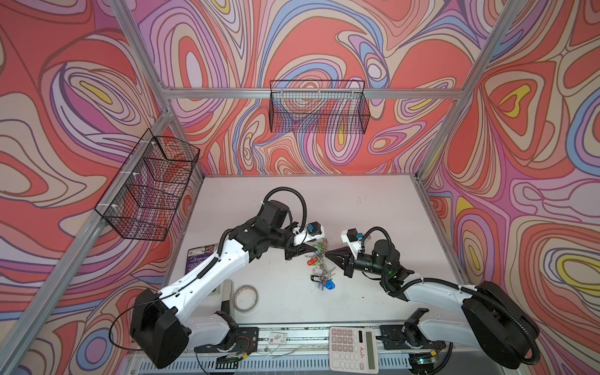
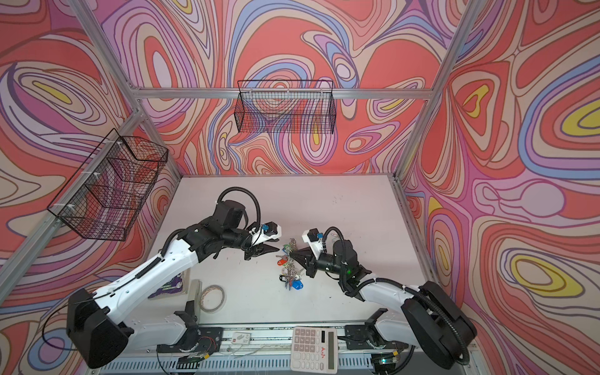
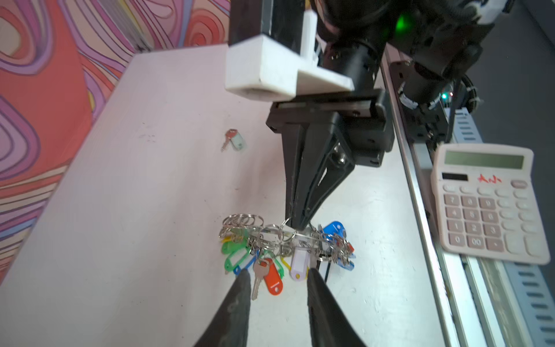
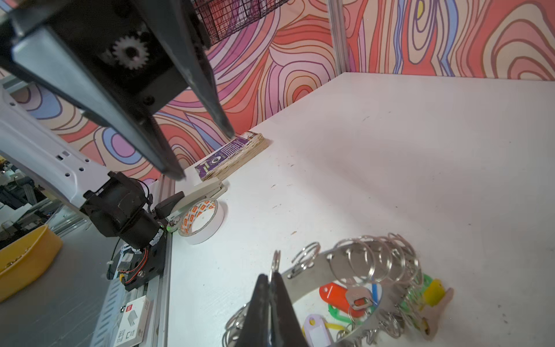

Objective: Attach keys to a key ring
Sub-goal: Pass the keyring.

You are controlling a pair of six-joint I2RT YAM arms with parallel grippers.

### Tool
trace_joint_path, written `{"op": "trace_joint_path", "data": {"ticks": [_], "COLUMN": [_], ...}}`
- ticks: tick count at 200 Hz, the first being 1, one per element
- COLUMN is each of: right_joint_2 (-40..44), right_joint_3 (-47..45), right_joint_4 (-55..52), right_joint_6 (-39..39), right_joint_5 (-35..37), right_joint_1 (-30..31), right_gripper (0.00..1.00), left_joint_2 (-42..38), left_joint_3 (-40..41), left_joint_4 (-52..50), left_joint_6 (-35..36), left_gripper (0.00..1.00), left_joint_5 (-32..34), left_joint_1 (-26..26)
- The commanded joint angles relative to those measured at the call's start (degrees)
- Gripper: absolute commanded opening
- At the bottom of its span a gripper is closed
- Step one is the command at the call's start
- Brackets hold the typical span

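In both top views the right gripper (image 1: 328,255) pinches the key ring (image 1: 319,259) near the middle of the table (image 1: 259,201), and the left gripper (image 2: 275,250) stands parted and empty just beside it. In the left wrist view a loose key (image 3: 235,141) lies well apart, so I judge the ring should be held steady while that key is fetched; the calculator (image 3: 486,201) bears an illegible red scrawl. In the right wrist view the closed jaws clamp a split ring (image 4: 274,261) on the rim, and the orange print on the tape roll (image 4: 201,222) is unreadable.

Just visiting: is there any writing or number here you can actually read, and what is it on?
"1 2 3", "4 5 6", "0", "00": keys of the calculator.
Red scribble above those keys: not legible.
Purple book cover: print too small.
Tape roll, orange print inside: blurred.
Small white box by the front rail, red logo: too small.
Key tags: no writing readable.
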State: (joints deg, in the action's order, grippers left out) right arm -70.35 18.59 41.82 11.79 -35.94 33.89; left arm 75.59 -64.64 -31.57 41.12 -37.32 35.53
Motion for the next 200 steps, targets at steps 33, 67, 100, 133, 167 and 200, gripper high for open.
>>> {"op": "trace_joint_path", "data": {"ticks": [33,67,100,133,167,200], "right_joint_2": [1.3,0.5,0.4,0.4,0.4,0.6], "right_joint_3": [-1.1,-0.8,-0.9,-1.9,-2.3,-2.3], "right_joint_4": [4.3,4.3,5.0,6.5,7.2,7.0], "right_joint_6": [-9.6,-12.2,-13.8,-14.4,-14.3,-14.1], "right_joint_5": [1.9,1.4,0.4,0.3,0.2,0.5], "right_joint_1": [2.6,3.5,3.7,4.3,4.3,4.4], "right_gripper": [0.00,0.00,0.00,0.00,0.00,0.00], "left_joint_2": [6.9,9.5,11.5,12.1,13.1,14.3], "left_joint_3": [-8.3,-9.8,-10.5,-9.7,-10.0,-10.4], "left_joint_4": [-15.1,-15.5,-16.4,-13.3,-12.6,-12.9], "left_joint_6": [11.9,12.6,13.4,11.9,11.6,11.7], "left_gripper": [0.37,0.35,0.30,0.27,0.25,0.25], "left_joint_5": [-6.2,-6.4,-4.3,-3.0,-2.5,-1.7], "left_joint_1": [-0.1,1.2,2.0,2.7,3.7,4.2]}}
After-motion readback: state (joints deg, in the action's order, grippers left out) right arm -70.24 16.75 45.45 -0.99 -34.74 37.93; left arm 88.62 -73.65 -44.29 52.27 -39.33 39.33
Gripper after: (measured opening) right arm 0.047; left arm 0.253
